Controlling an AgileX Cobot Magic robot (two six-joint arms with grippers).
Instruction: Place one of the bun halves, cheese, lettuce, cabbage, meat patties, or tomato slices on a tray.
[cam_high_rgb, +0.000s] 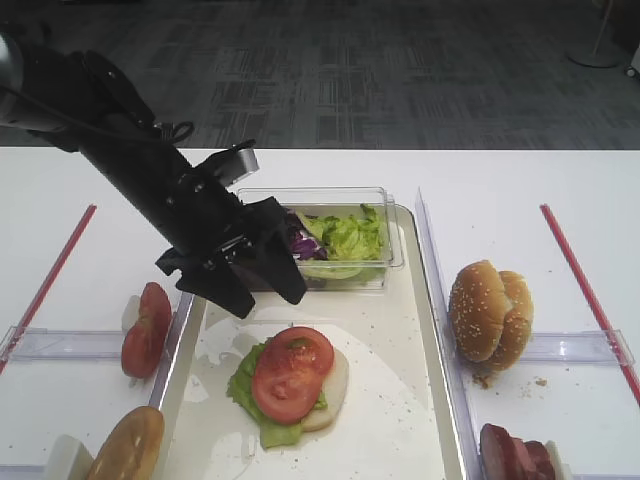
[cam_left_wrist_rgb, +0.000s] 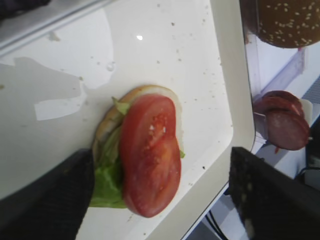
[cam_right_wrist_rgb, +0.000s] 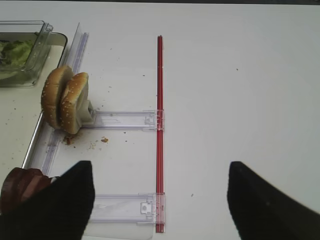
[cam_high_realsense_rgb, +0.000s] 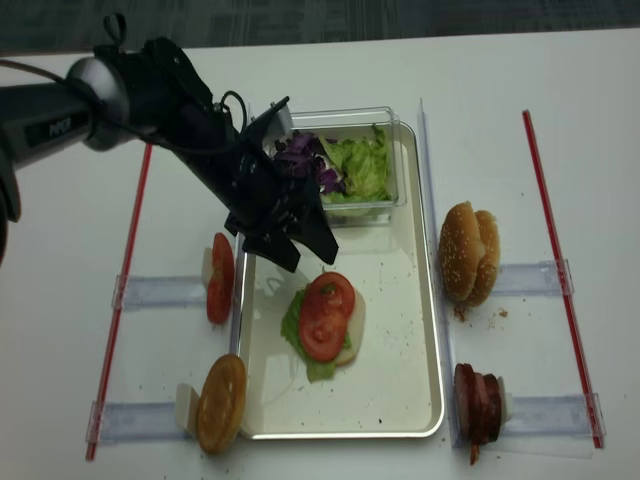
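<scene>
On the tray (cam_high_rgb: 400, 420) a bun half carries lettuce (cam_high_rgb: 245, 388) and two tomato slices (cam_high_rgb: 292, 372) (cam_left_wrist_rgb: 150, 155). My left gripper (cam_high_rgb: 265, 298) (cam_left_wrist_rgb: 160, 195) (cam_high_realsense_rgb: 305, 253) hangs open just above and behind this stack, holding nothing. More tomato slices (cam_high_rgb: 147, 330) stand left of the tray. Bun halves (cam_high_rgb: 490, 315) (cam_right_wrist_rgb: 65, 100) stand on edge to its right, with meat patties (cam_high_rgb: 515, 455) nearer the front. Lettuce (cam_high_rgb: 350, 238) and cabbage (cam_high_rgb: 305, 245) fill a clear box. No cheese shows. My right gripper (cam_right_wrist_rgb: 160, 200) is open over bare table.
Another bun half (cam_high_rgb: 128, 448) stands at the front left. Red strips (cam_high_rgb: 580, 290) (cam_right_wrist_rgb: 160, 100) run along both sides of the table. Clear plastic holders (cam_high_rgb: 570, 347) lie across the table beside the tray.
</scene>
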